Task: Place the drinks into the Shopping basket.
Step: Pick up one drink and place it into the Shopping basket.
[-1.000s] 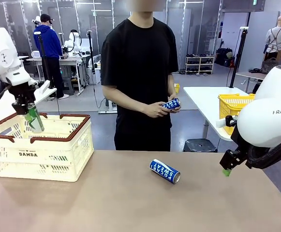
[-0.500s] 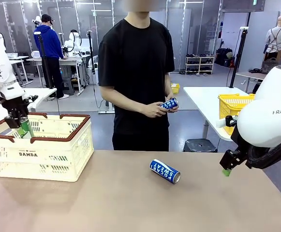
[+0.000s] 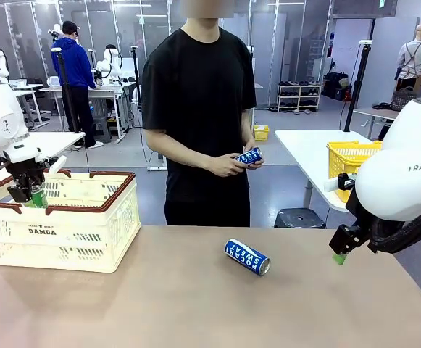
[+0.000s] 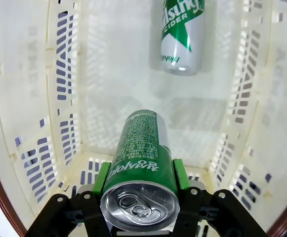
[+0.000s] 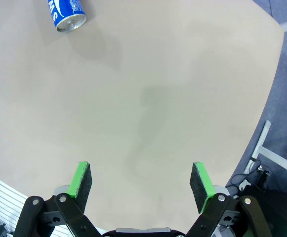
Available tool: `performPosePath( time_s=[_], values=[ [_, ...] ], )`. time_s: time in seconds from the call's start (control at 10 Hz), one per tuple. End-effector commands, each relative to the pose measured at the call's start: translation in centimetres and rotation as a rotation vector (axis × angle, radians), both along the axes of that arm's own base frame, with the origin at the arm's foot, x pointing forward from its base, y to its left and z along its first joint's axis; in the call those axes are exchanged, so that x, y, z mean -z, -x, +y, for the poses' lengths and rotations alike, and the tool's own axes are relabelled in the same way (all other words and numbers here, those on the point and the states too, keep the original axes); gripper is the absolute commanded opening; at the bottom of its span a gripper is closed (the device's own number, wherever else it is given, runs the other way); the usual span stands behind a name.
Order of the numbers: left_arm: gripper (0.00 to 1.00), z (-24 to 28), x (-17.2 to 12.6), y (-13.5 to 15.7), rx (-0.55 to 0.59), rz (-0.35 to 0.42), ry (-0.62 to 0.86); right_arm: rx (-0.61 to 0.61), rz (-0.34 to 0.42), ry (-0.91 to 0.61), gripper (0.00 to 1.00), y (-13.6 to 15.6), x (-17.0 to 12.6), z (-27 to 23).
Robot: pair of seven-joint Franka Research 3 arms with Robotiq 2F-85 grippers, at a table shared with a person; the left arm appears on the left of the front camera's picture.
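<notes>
Drinks: two green cans at the basket, two blue ones outside it.
Green can point(image 4: 139, 148): clamped between the green pads of the left gripper point(image 4: 141, 177), top end toward the wrist cam, lowered inside the basket. Can't tell if it touches the floor.
Cider can point(image 4: 182, 34): green and silver, on its side on the basket floor, apart from the held can.
Basket point(image 3: 87, 232): cream lattice w/ brown-red rim, on the left end of the table point(image 3: 196, 312).
Blue can point(image 3: 247, 257): on its side on the table, mid-right, well apart from the basket.
Other blue can point(image 3: 249, 156): in the person's hands point(image 3: 232, 165), far side.
Right gripper point(image 5: 142, 180): jaws wide apart, empty, over bare table near the right edge.
</notes>
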State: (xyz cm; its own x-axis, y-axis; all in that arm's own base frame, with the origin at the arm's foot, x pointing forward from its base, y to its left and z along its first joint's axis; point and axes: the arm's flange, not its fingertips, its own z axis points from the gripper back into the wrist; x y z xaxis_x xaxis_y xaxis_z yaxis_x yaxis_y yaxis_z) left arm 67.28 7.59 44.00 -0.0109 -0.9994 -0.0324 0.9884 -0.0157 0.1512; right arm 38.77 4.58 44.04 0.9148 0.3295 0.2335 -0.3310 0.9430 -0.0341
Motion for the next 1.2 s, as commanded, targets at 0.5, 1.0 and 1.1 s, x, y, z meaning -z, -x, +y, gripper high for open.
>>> performPosePath(
  time_s=[0.5,1.0,1.1],
  values=[
    [0.58,2.1,3.4,-2.8,0.152,-0.055,0.023,-0.004,0.001,0.004,1.0,0.2,0.1,-0.1],
    [0.58,1.9,5.9,-3.4,0.173,0.01,-0.035,-0.004,0.001,0.004,1.0,0.2,0.1,-0.1],
    [0.58,1.8,6.2,-3.3,0.183,0.023,-0.031,-0.004,0.001,0.004,1.0,0.2,0.1,-0.1]
  ],
)
